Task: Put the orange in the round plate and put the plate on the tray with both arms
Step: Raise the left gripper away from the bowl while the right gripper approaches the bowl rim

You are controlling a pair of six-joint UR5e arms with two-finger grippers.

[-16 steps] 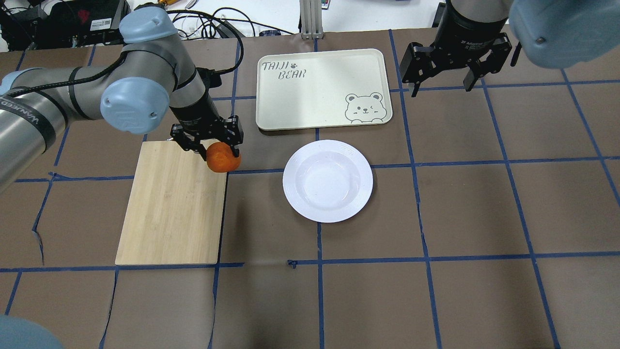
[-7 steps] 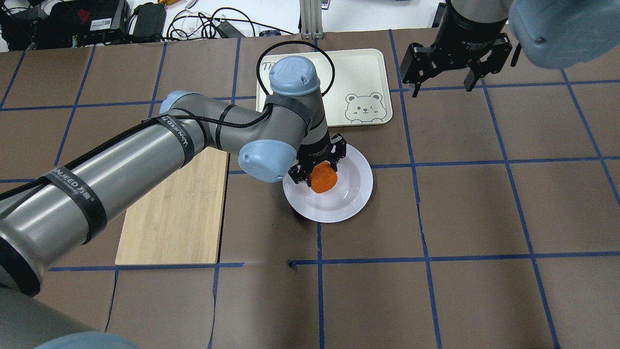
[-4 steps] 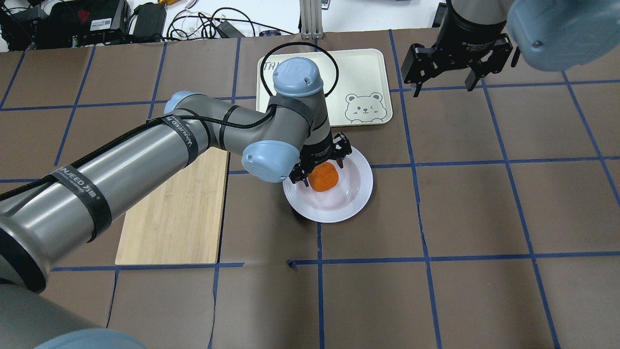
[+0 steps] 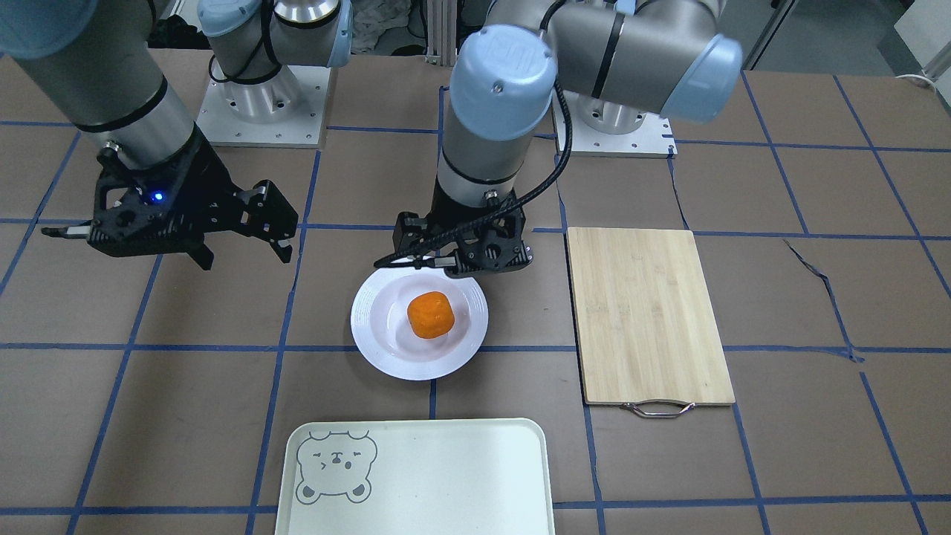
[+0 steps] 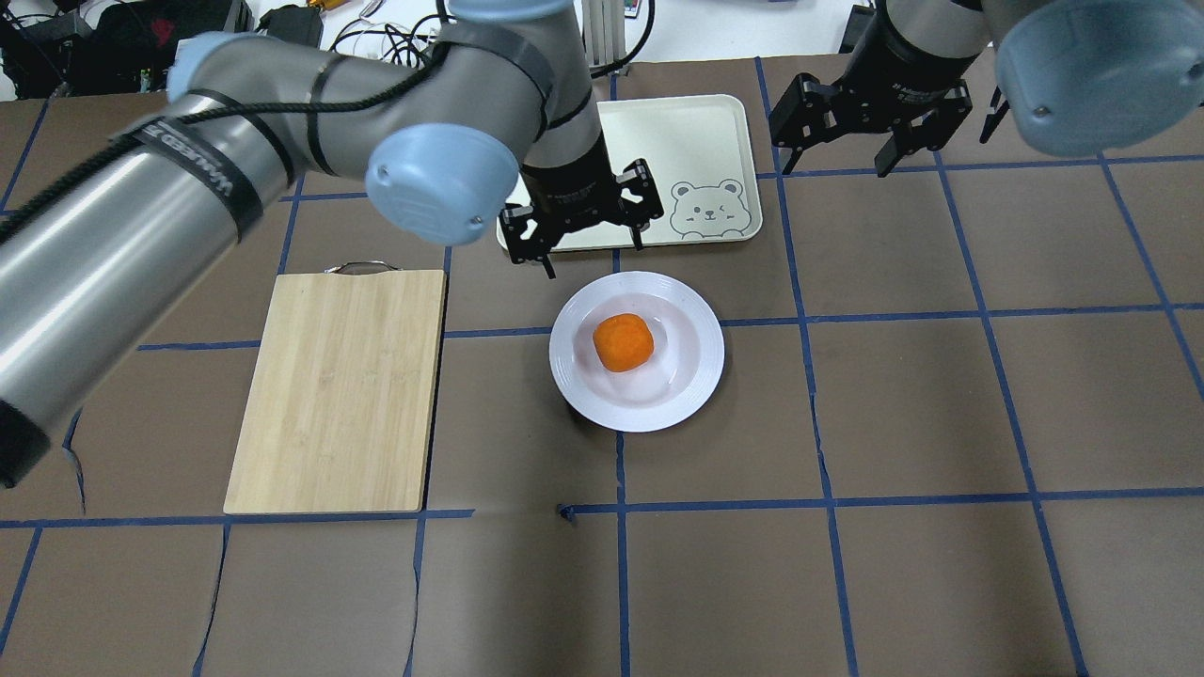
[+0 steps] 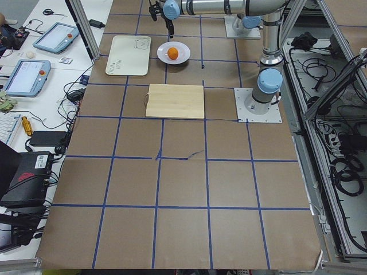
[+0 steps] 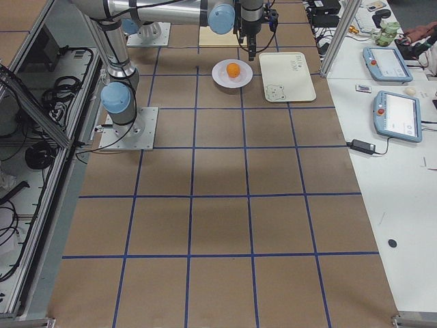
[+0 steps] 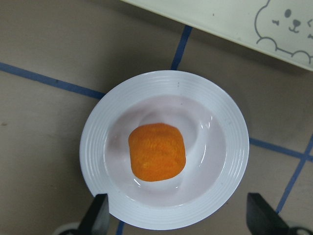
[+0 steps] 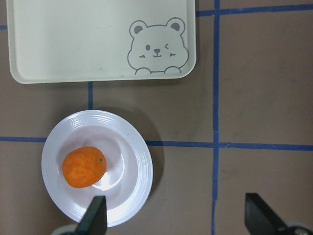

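Note:
The orange (image 5: 623, 342) lies free in the sunken centre of the round white plate (image 5: 698, 376), which sits on the table just short of the cream tray (image 5: 677, 141). My left gripper (image 5: 581, 249) hangs open and empty above the gap between plate and tray. In the left wrist view the orange (image 8: 157, 152) shows well beyond both fingertips (image 8: 98, 218). My right gripper (image 5: 832, 169) stands open and empty beside the tray's right end; its wrist view takes in the plate (image 9: 142, 166), the orange (image 9: 84, 166) and the tray (image 9: 98, 39).
A bamboo cutting board (image 5: 343, 390) with a metal handle lies left of the plate. Cables and electronics (image 5: 141, 38) line the table's far edge. Blue tape lines cross the brown table cover (image 5: 894, 423).
My left gripper carried the orange from the cutting board to the plate, opened and let it go, then rose and drew back toward the tray. The right gripper shifted slightly.

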